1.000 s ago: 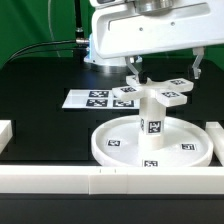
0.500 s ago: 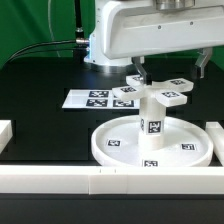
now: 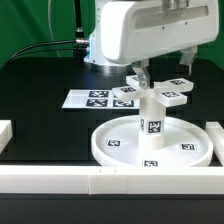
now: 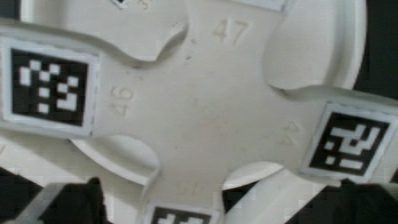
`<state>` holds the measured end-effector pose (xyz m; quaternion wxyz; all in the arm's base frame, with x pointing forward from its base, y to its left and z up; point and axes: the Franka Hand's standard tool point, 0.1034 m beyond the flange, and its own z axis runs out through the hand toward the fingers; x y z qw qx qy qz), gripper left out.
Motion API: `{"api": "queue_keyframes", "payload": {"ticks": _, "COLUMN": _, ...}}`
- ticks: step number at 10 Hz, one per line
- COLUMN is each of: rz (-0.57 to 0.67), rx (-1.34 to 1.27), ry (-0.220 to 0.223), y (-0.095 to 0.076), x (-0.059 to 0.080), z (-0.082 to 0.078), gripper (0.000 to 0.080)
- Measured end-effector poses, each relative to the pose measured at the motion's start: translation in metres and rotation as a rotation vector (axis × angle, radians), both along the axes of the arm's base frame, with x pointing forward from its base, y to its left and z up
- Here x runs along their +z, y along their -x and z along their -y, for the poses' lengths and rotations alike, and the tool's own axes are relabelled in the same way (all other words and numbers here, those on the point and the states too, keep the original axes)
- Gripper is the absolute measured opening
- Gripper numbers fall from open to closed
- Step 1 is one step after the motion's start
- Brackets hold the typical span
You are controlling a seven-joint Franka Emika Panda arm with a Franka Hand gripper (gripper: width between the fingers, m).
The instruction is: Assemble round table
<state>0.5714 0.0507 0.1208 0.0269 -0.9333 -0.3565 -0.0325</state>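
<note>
As the arm hangs low over the middle of the table, the build looks close to finished. The large round disc [image 3: 150, 143] lies flat, rim up, near the front border rail [image 3: 110, 180], at the exterior view's right of centre. The short cylinder leg [image 3: 152, 118] stands upright at the disc's centre, 1 tag facing the camera. The flat cross-shaped piece [image 3: 155, 92] sits on top of the leg, level as far as I can tell, its tagged arms spreading outward. In the wrist view the cross [image 4: 196, 110] fills nearly the whole picture, seen from straight above. The gripper [image 3: 165, 68] hovers just above that cross; 2 dark fingers [image 3: 141, 72] hang down on either side, spread wide, closed on nothing that I can see. Whether they touch the cross, the frames do not settle. The marker board [image 3: 95, 98] lies behind, toward the exterior view's left, untouched. Judgement: all 3 parts are stacked in order, so placing is done. What may remain is tightening the cross onto the leg; whether it is fully seated or only resting there cannot be told from here.
</note>
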Motion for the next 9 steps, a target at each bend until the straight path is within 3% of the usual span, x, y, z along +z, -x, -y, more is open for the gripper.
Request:
{"api": "queue_keyframes", "payload": {"ticks": 2, "rz": -0.019, "rx": 0.081, "ry": -0.004, "y": 0.005, "x": -0.002, "z": 0.011, "gripper": 0.0649}}
{"api": "queue_keyframes", "payload": {"ticks": 6, "rz": -0.003, "rx": 0.350, "ry": 0.019, "y": 0.005, "x": -0.005, "z": 0.015, "gripper": 0.0649}}
{"api": "queue_keyframes", "payload": {"ticks": 7, "rz": 0.010, "rx": 0.505, "ry": 0.028, "y": 0.007, "x": -0.009, "z": 0.020, "gripper": 0.0649}}
{"api": "queue_keyframes", "payload": {"ticks": 9, "rz": 0.005, "rx": 0.517, "ry": 0.027, "y": 0.009, "x": -0.012, "z": 0.022, "gripper": 0.0649}}
